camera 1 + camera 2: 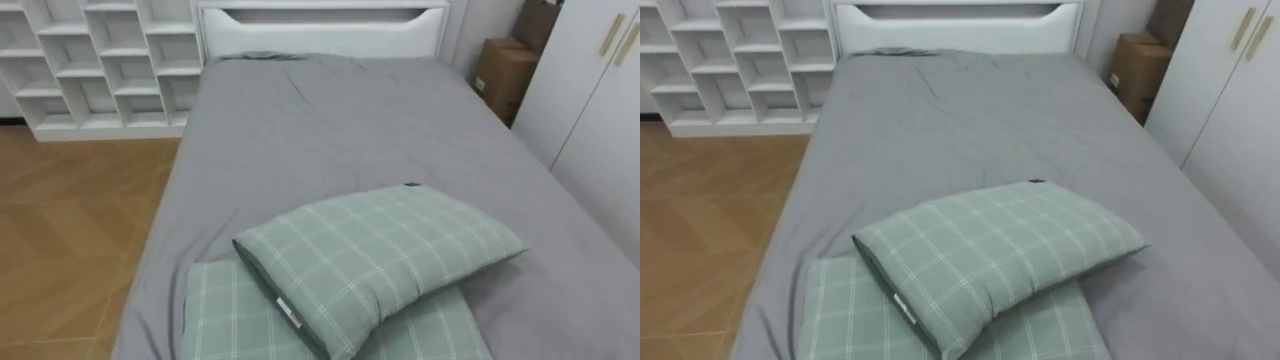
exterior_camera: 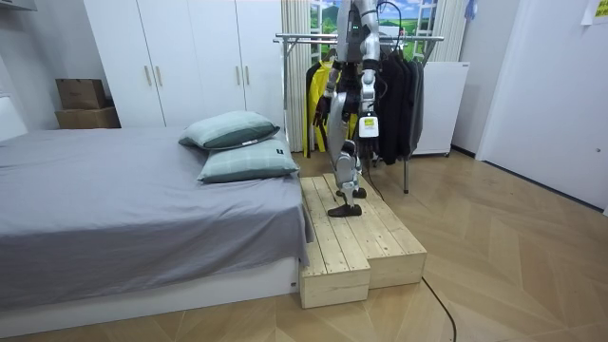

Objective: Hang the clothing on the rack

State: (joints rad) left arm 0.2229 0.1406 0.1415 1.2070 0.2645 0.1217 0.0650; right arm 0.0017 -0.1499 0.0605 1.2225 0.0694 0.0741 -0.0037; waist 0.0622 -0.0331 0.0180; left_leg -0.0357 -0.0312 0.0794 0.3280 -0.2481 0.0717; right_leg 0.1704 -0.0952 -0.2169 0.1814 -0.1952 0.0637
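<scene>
Well, we see clothes (image 2: 399, 90) on the rack (image 2: 294, 40) behind the robot; the bed's (image 1: 330, 120) lower pillow (image 1: 220, 320) is cut off.
Its left hand (image 2: 368, 125) and right hand (image 2: 323, 109) hang low, the right one fully open, the left one too small: we cannot tell its grip.

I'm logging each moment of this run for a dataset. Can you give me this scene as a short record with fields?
robot: stands on the wooden platform at the pillow end of the bed, facing it
bed: grey sheet, white headboard
pillows: two, green checked; upper pillow lies across lower pillow
clothes rack: behind the robot, with dark garments and a yellow garment hanging
robot's left of bed: white shelf unit
robot's right of bed: wardrobe, cardboard boxes
</scene>
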